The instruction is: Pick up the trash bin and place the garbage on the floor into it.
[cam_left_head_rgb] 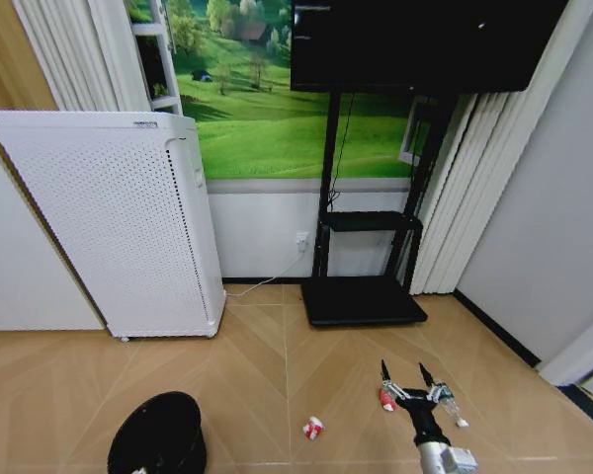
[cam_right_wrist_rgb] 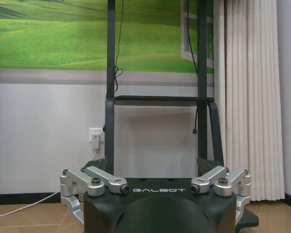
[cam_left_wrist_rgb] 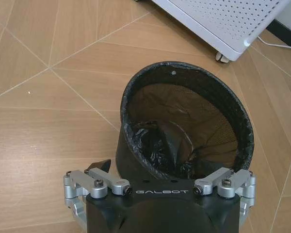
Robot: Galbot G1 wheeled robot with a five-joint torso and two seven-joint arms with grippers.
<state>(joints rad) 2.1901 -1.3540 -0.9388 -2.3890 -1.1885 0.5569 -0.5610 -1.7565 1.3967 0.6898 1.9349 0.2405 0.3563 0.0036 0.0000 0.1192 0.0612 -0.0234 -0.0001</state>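
The trash bin [cam_left_head_rgb: 158, 434] is a small round black basket with a black liner, standing on the floor [cam_left_head_rgb: 267, 375] at the lower left. In the left wrist view the trash bin [cam_left_wrist_rgb: 184, 131] sits right against my left gripper [cam_left_wrist_rgb: 155, 167], which is open. One fingertip [cam_left_wrist_rgb: 101, 165] lies outside the bin's wall and the other is hidden by the bin. The garbage lies to the right: a crushed red-and-white can [cam_left_head_rgb: 313, 428], a small red piece [cam_left_head_rgb: 386, 398] and a clear bottle [cam_left_head_rgb: 453, 407]. My right gripper [cam_left_head_rgb: 403, 373] hangs open over the red piece and the bottle, and the right gripper [cam_right_wrist_rgb: 153, 165] holds nothing.
A tall white perforated appliance [cam_left_head_rgb: 119, 227] on castors stands against the left wall, close behind the bin. A black TV stand [cam_left_head_rgb: 364, 296] with a flat base sits at the back centre, with a cable and wall socket [cam_left_head_rgb: 301, 239] beside it. Curtains [cam_left_head_rgb: 465, 197] hang at the right.
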